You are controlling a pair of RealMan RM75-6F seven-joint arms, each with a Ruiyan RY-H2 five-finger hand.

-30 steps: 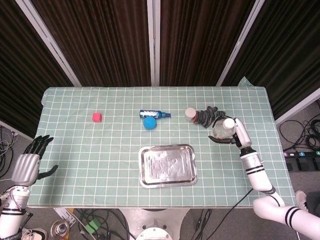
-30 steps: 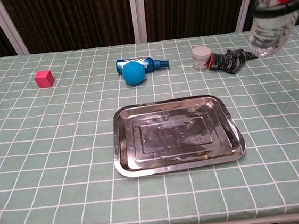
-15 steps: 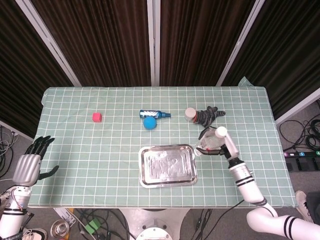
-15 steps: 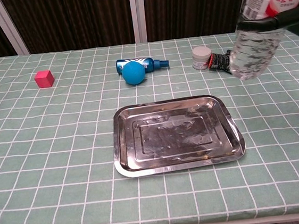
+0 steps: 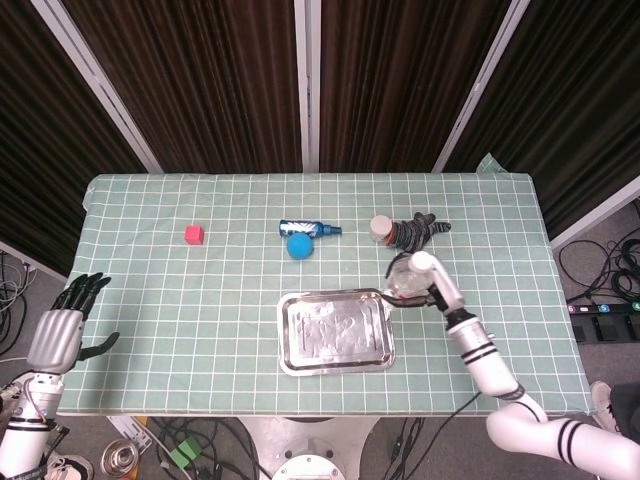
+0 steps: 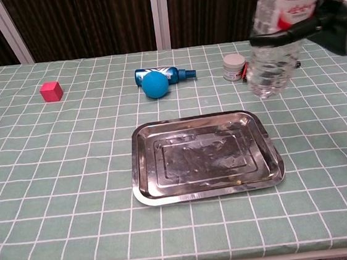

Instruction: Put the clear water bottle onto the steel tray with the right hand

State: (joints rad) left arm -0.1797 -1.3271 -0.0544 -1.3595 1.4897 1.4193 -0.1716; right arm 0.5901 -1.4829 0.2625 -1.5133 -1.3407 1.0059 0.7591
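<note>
Over the last second I have carried the clear water bottle [image 6: 278,29] leftward and nearer, from the right side of the counter [image 5: 150,320] to just off the far right corner of the steel tray [image 6: 204,156]. My right hand [image 6: 335,23] holds it around the middle, upright and lifted off the cloth. I judge the carry nearly done: a little more travel left, then a lowering onto the tray.

From the left: my left hand [image 5: 62,330] hangs off the near left edge of the counter, fingers spread, holding nothing. A small red cube [image 5: 194,234] sits far left on the cloth. A blue spray bottle [image 5: 308,229] lies on its side with a blue ball [image 5: 299,246] touching its near side. Further right, beyond the tray, stand a small white-lidded jar [image 5: 380,228] and a dark glove [image 5: 420,231] beside it. Nothing lies between the bottle and the tray; the tray's raised rim is the one thing to clear.
</note>
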